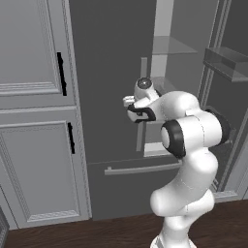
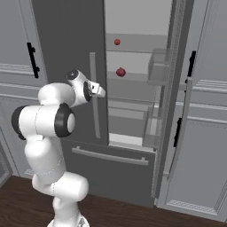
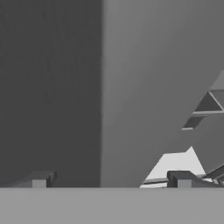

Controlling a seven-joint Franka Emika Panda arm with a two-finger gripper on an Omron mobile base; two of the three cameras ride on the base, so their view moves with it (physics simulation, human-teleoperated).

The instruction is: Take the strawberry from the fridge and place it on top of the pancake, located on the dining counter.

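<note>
Here I see the fridge (image 2: 71, 40) with its right door open, the strawberry (image 2: 117, 42) shelved inside, gripper (image 3: 111, 179) jaws released.

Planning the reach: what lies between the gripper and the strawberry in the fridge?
In the right base view, the closed left door's bar handle stands beside the gripper; past it, open fridge interior up to the strawberry.

Fridge (image 2: 71, 40) sits between cabinets (image 1: 34, 145) left and right. Its right door (image 2: 177, 66) is swung open, left door shut, drawer (image 2: 111, 166) below. Strawberry (image 2: 117, 42) on an upper shelf inside; larger fruit (image 2: 120, 72) one shelf down, just right. Hand (image 2: 101, 92) is in front of the left door's handle (image 2: 93, 95).
</note>
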